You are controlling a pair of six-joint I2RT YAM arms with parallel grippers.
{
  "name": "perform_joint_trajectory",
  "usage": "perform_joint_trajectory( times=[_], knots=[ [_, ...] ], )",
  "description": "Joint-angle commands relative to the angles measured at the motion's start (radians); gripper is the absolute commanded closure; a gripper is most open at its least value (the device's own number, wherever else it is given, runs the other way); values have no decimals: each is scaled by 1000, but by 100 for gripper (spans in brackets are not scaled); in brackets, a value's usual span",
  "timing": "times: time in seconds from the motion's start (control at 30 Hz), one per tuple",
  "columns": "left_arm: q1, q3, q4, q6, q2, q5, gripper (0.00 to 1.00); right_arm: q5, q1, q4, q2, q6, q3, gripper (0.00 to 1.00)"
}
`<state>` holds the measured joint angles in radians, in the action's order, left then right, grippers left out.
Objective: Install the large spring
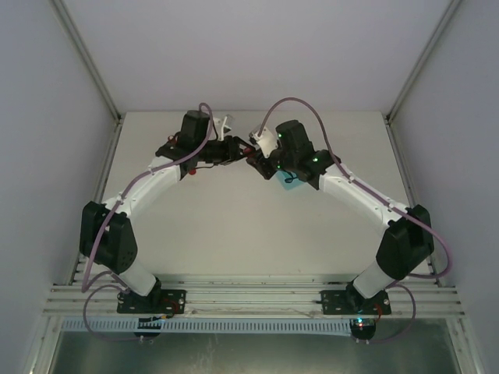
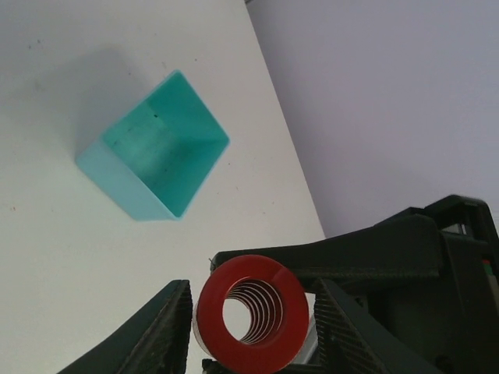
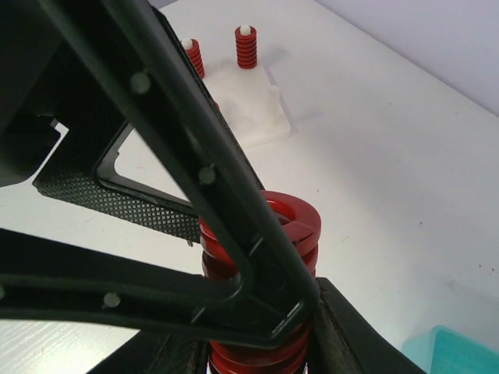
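The large red spring is seen end-on between my left gripper's fingers, with a thin gap on each side, so that gripper reads as open around it. My right gripper is shut on the spring's lower coils and holds it upright above the table. The left gripper's black fingers cross in front of the spring in the right wrist view. In the top view both grippers, left and right, meet at the back middle. The white fixture carries two small red springs on pegs.
A teal open bin sits on the table beside the right arm and shows in the top view and the right wrist view. The white fixture stands near the back wall. Enclosure walls close off both sides.
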<state>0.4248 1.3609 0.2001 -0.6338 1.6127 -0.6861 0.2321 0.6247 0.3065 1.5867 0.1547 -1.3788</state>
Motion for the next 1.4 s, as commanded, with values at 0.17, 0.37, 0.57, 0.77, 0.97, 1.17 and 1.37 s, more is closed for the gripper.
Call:
perform_joint_trajectory(
  times=[0.17, 0.37, 0.57, 0.77, 0.97, 1.17, 1.37],
  knots=[
    [5, 70, 47, 0, 18, -60, 74, -1, 10, -32, -15, 25, -10, 88],
    [3, 79, 56, -2, 21, -72, 97, -6, 10, -25, -3, 4, -9, 79],
    [-8, 94, 50, -12, 22, -20, 100, -42, 10, 10, -15, 2, -2, 35],
    [-42, 123, 85, 45, 20, 151, 100, -112, 8, 46, -101, -66, 64, 1],
    [-77, 152, 105, 177, 54, 428, 100, -262, 6, 142, -217, -237, 136, 1],
    [-97, 155, 53, 283, 127, 693, 100, -351, -2, 227, -315, -282, 162, 1],
    [-120, 164, 2, 378, 205, 876, 100, -399, -11, 257, -386, -248, 161, 1]
  ],
)
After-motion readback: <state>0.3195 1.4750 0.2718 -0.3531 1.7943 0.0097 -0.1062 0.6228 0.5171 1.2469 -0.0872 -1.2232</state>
